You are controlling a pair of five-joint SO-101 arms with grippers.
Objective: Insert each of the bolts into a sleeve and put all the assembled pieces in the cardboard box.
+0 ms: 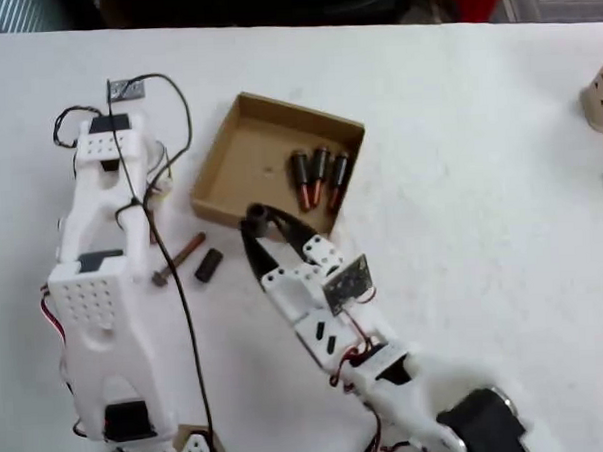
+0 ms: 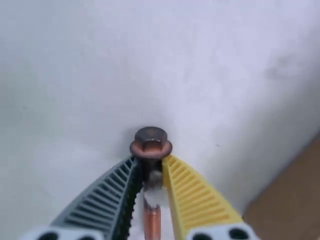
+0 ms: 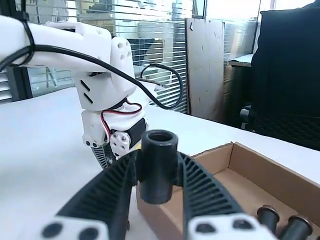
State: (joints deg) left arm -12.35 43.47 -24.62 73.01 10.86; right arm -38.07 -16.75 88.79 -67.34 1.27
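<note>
Two white arms work at white table (image 1: 457, 129). Cardboard box (image 1: 229, 169) holds three assembled pieces (image 1: 319, 177) side by side. Right gripper (image 1: 269, 225), at box's near edge, is clamped on upright black sleeve (image 3: 157, 165). Left gripper (image 2: 150, 162) pinches bolt (image 2: 151, 145) just below head. Between left arm and box, loose bolt (image 1: 180, 257) and loose sleeve (image 1: 209, 265) lie on table.

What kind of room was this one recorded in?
Probably an office or lab workspace: window blinds and a dark office chair show behind the white table.
</note>
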